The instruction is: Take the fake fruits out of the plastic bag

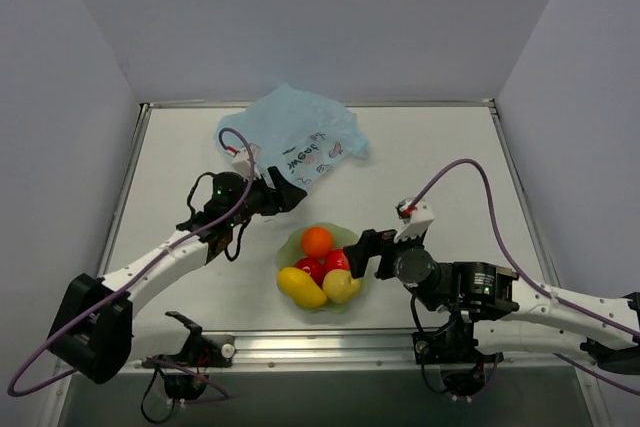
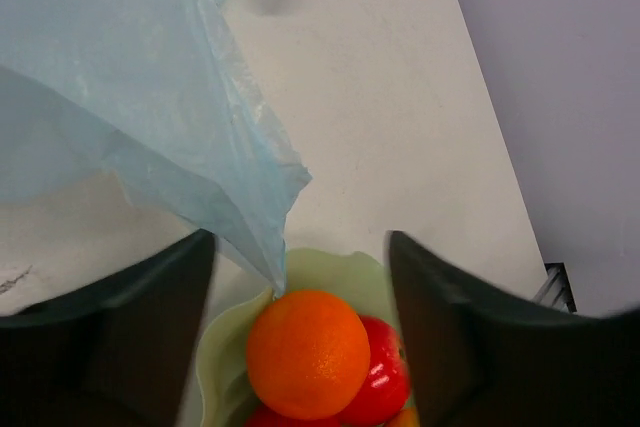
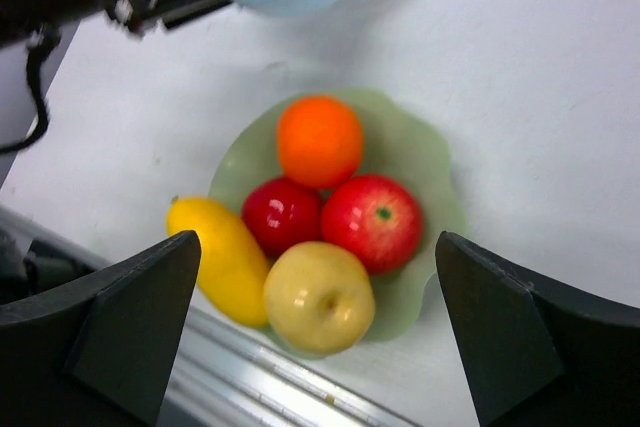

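I judge the unloading itself done. All five fruits sit together in the pale green scalloped bowl [image 3: 425, 162], close to the middle of the counter's [image 1: 450, 147] near edge. They are the glossy orange [image 1: 317, 241], the larger red apple [image 3: 372, 222], the smaller red apple [image 3: 282, 215], the elongated yellow mango [image 3: 225, 257] and the pale yellow pear-like fruit [image 3: 318, 295]. The thin crinkly light-blue plastic bag [image 1: 290, 137] lies slack by the far edge, towards the far left corner, and I see no bulge in it.

My left tool [image 1: 292, 194] sits between bag and bowl with its jaws wide apart. In its wrist view a loose corner of the film hangs down between the fingers, its tip just above the bowl's far rim and the orange. I cannot tell whether the film touches either finger. My right tool [image 1: 358, 252] hovers at the bowl's right side, also spread open and holding nothing.

What remains, as I see it, is a clean exit. I would keep the left jaws apart and draw that arm back towards the left edge, low and slow. I would watch that the hanging corner slips free rather than trailing over the orange. The film is light and could cling, and a quick pull could drag it across the bowl. The right arm should lift straight up before retreating, so it does not nudge the pear-like fruit or mango at the rim.
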Robot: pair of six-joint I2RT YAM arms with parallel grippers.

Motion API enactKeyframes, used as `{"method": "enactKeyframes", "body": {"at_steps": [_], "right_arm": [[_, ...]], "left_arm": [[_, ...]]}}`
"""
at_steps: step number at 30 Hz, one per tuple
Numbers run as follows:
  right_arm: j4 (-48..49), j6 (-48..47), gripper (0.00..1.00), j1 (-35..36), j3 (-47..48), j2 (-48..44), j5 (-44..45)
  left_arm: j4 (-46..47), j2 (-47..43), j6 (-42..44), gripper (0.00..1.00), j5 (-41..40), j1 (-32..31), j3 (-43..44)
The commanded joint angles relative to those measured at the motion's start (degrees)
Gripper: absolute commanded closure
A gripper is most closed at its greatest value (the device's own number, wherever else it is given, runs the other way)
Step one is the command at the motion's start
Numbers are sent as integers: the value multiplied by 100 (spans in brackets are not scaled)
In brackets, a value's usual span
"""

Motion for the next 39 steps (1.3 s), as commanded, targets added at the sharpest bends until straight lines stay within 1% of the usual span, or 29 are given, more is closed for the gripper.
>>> {"method": "enactKeyframes", "body": {"at_steps": [1,2,3,4,5,6,8,9,11,12,14,15,18,21,23,26,27,33,39], "right_arm": [[40,-417,0,63,303,7,1861],[118,-452,0,72,312,-11,2093],[136,-496,0,72,364,-37,2295],[137,-540,0,72,417,-64,2628],[128,-610,0,72,461,-99,2762],[136,-620,0,81,531,-142,2867],[128,-742,0,81,593,-309,3122],[128,-795,0,89,628,-467,3167],[128,-909,0,89,699,-660,3246],[128,-979,0,98,708,-888,3273],[128,-1015,0,98,708,-1144,3360],[128,-1024,1,98,699,-1415,3430],[128,-972,3,98,576,-1881,3580],[128,-884,5,98,418,-2024,3607],[137,-848,4,98,365,-1936,3607],[128,-866,3,98,382,-1515,3668],[136,-883,2,98,443,-1236,3694],[128,-954,0,98,646,-189,3958],[128,-875,0,89,620,129,4090]], "left_arm": [[-503,-609,138,21,-123,0,72],[-687,-740,173,10,-271,0,98],[-889,-994,226,5,-360,0,142],[-1335,-1144,331,5,-474,-18,229],[-1531,-1294,384,4,-570,-27,282],[-1724,-1626,437,6,-754,-18,326],[-2392,-1944,621,6,-913,-35,484],[-2768,-2259,683,6,-1053,-36,546],[-3218,-2542,876,6,-1186,-44,800],[-3655,-2778,938,6,-1256,-53,888],[-4097,-2990,1122,6,-1467,-44,1178],[-4473,-3192,1192,6,-1520,-53,1266],[-5063,-3552,1465,6,-1740,-44,1539],[-5451,-3869,1746,6,-2056,-44,1680],[-5567,-4010,1869,6,-2292,-44,1707],[-5699,-4169,1949,6,-2478,-44,1786],[-5725,-4204,1992,6,-2522,-53,1821],[-5673,-4204,2151,6,-2540,-44,1830],[-5716,-4257,2151,6,-2645,-44,1601]]}}
